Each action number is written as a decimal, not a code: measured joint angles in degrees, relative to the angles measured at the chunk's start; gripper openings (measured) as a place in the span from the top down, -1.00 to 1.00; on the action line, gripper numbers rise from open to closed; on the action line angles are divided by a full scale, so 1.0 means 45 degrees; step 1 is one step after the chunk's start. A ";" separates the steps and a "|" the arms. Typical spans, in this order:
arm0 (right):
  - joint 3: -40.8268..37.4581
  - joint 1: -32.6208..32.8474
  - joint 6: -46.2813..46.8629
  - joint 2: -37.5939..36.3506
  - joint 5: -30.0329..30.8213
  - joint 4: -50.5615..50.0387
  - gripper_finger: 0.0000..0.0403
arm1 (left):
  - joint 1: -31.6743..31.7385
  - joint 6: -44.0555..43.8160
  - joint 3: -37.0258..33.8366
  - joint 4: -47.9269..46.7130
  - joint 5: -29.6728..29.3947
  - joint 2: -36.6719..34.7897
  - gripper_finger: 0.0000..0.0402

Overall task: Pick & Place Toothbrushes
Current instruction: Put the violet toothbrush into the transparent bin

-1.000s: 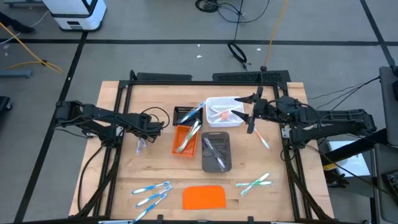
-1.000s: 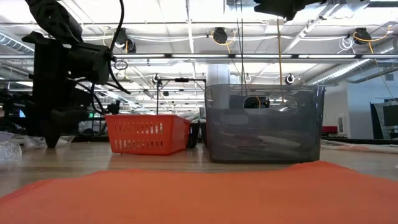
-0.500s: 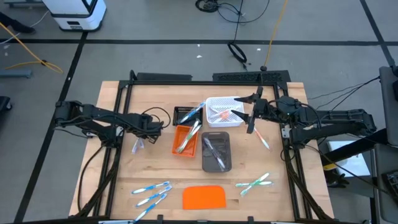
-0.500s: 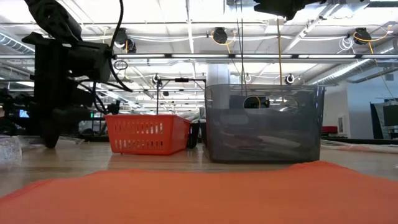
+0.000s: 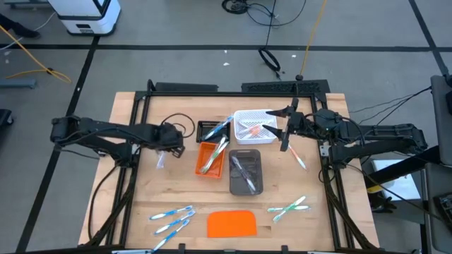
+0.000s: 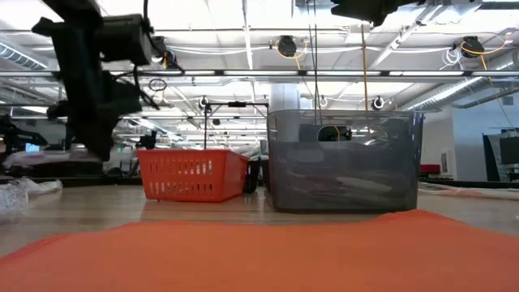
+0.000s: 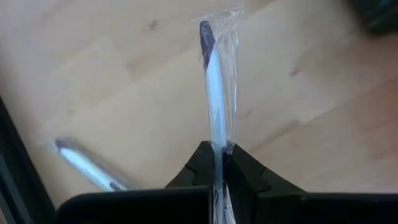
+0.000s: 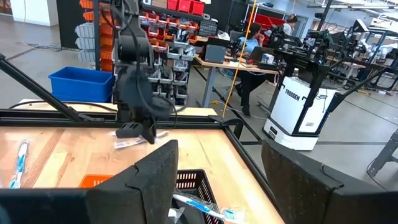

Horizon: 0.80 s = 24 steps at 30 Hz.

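The wooden table (image 5: pixel 141 204) carries four small trays at its middle; the grey tray (image 5: pixel 246 173) serves as landmark. The flat orange slab (image 5: pixel 232 224) lies in front of it, the orange tray (image 5: pixel 209 158) touches its left side, the white tray (image 5: pixel 253 128) sits just behind it, and the black tray (image 5: pixel 210 130) lies behind and to the left.

The left gripper (image 7: pixel 214 151), well left of the grey tray, is pressed together on a pale wrapped toothbrush (image 7: pixel 214 93), lifted clear of the table. A second pale toothbrush (image 7: pixel 84 165) lies on the wood beneath it.

The right gripper (image 5: pixel 285 137), above and just right of the white tray, has its fingers (image 8: pixel 149 180) spread and holds nothing.

Blue toothbrushes (image 5: pixel 171 217) lie left of the slab, green ones (image 5: pixel 289 207) to its right, and more rest in the trays.
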 joint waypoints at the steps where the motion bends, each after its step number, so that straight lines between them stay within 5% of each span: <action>1: 0.0000 0.0002 0.0000 0.0000 0.0000 0.0000 -0.12 | -0.0028 0.0121 0.0136 -0.0008 -0.0112 -0.0130 0.93; 7: 0.0000 0.0004 0.0000 0.0000 0.0000 0.0000 -0.12 | -0.0474 0.1304 0.0850 0.0614 -0.0575 -0.0906 0.97; 19: 0.0005 0.0001 0.0228 0.0430 -0.0039 0.0159 -0.12 | -0.1810 0.7460 0.0902 0.9859 -0.0197 -0.1812 0.93; 24: 0.0005 0.0000 0.0381 0.0948 -0.0047 0.0503 -0.12 | -0.1879 0.8899 0.0920 1.1933 -0.0198 -0.1572 0.92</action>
